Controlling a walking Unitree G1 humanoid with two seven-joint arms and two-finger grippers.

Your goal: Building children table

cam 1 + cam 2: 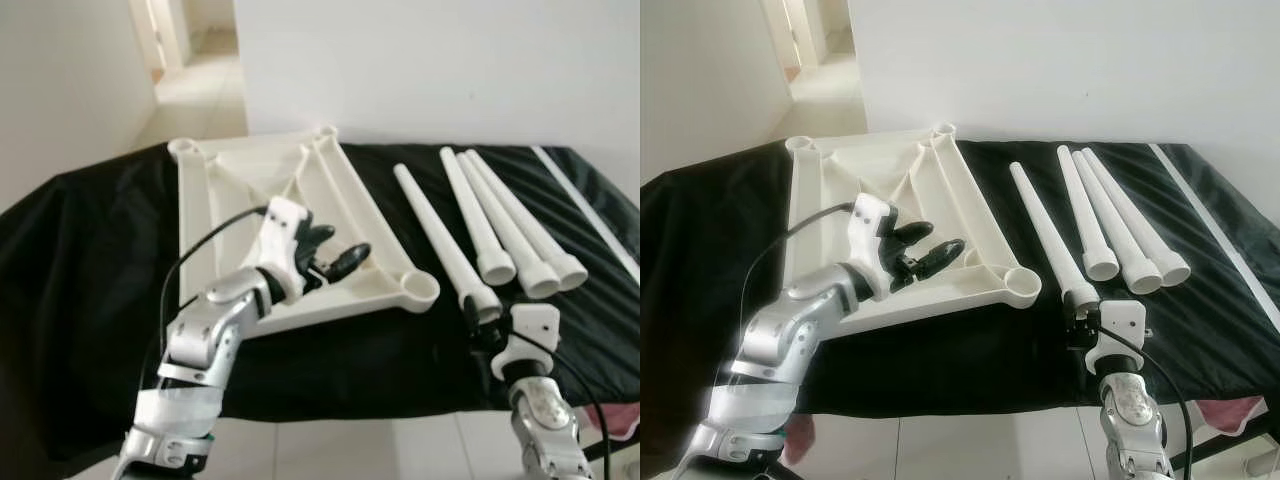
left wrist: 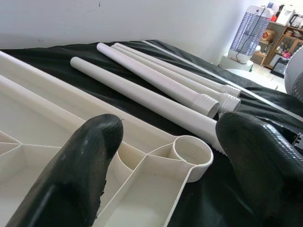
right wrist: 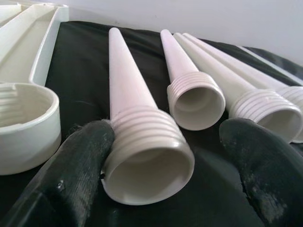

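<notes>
Tabletop (image 1: 300, 215) is lying underside-up on the black-draped surface (image 1: 90, 260), its threaded corner socket (image 1: 418, 289) facing up, presumably so legs can be screwed in. Four legs are lying just beside it; the nearest leg (image 1: 440, 240) is pointing its threaded end toward the right gripper (image 3: 161, 161), whose jaws are standing open around that end. The left gripper (image 1: 335, 255), jaws open, is hovering over the tabletop's near edge, probably to steady it.

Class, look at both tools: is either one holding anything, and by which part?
Nothing is held. The right tool is open around the threaded end of the nearest table leg; the left tool hovers open over the tabletop.
</notes>
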